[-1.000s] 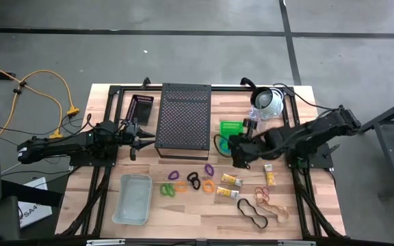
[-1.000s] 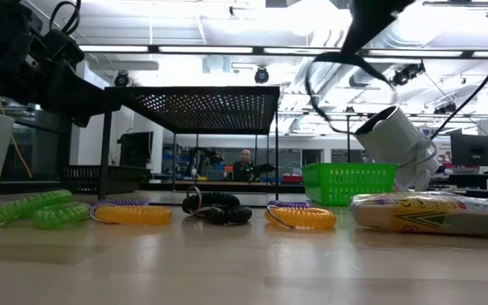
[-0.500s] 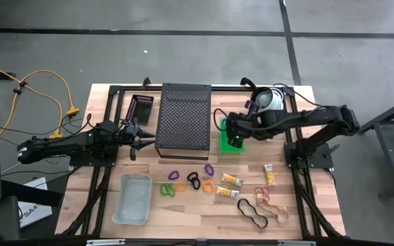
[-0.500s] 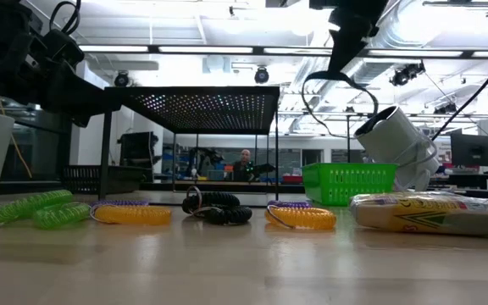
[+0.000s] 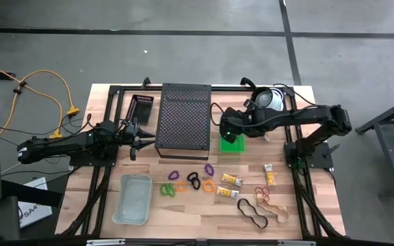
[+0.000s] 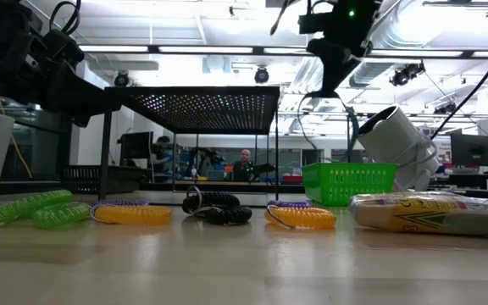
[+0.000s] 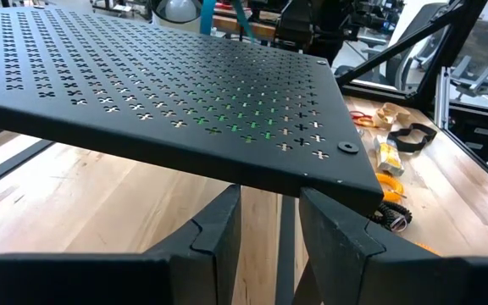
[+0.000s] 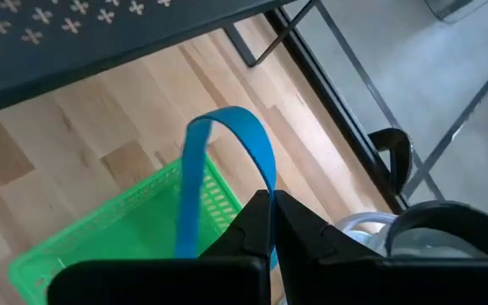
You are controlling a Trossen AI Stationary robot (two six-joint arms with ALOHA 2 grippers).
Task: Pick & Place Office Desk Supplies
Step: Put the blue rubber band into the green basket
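Observation:
My right gripper (image 5: pixel 228 130) is shut on a blue rubber band (image 8: pixel 227 144) and hovers over the green basket (image 5: pixel 233 142), just right of the black perforated shelf (image 5: pixel 183 119). It shows high in the low view (image 6: pixel 333 59). Coloured coil loops (image 5: pixel 190 183), yellow-and-white packets (image 5: pixel 230 180) and brown and black rubber bands (image 5: pixel 260 212) lie loose on the near part of the table. My left gripper (image 5: pixel 136 140) waits open at the shelf's left side; the shelf's edge and a leg (image 7: pixel 288 229) show past its fingers. My right gripper pinches the blue band between its two fingers, on one stretch of the loop (image 8: pixel 264 174). The rest of the loop stands out beyond the fingertips. The band is lifted clear, above the green basket (image 8: pixel 117 229).
A clear plastic tray (image 5: pixel 133 198) sits near the table's near-left corner. A white dome device (image 5: pixel 269 101) with a cable stands at the far right, next to the green basket. A small black basket (image 5: pixel 142 106) is left of the shelf. Bare wood lies between tray and shelf.
My right gripper has travelled from above the loose supplies toward the table's far edge and leftward, ending over the green basket beside the shelf. It has stayed shut, and the band has gone with it. The left arm has kept still.

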